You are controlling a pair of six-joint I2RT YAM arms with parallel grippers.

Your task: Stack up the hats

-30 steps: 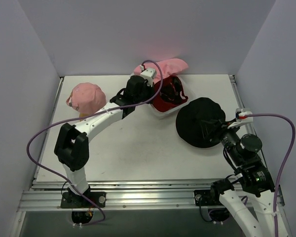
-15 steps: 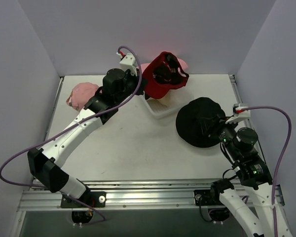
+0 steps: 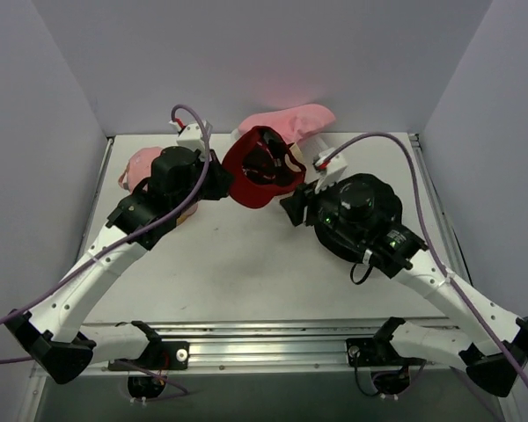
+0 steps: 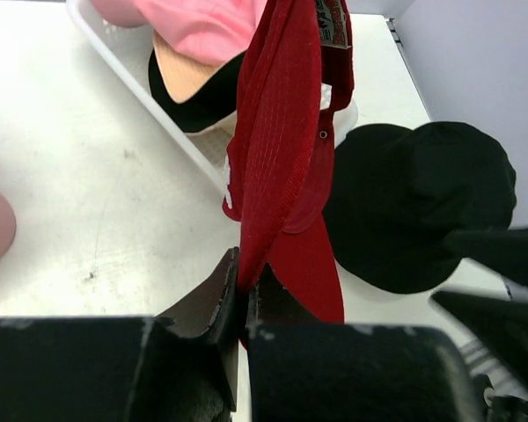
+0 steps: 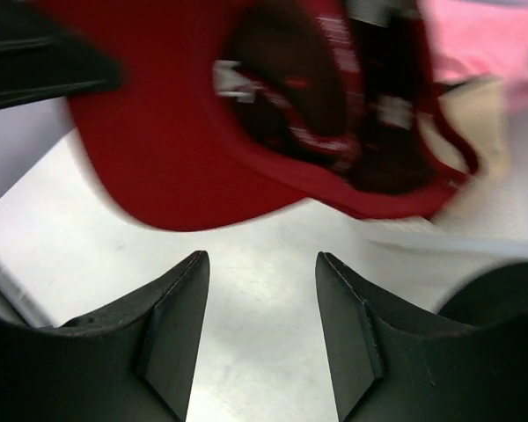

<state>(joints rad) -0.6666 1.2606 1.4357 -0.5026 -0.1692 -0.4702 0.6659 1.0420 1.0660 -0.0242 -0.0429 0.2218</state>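
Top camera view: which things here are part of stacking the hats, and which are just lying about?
Part of the job:
red cap, pinched in the left gripper
pink cap
black bucket hat
pink bucket hat
tan hat

Just lying about:
white mesh basket, with hats in it

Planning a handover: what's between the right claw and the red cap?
Only bare table separates the right claw from the red cap, per the right wrist view.
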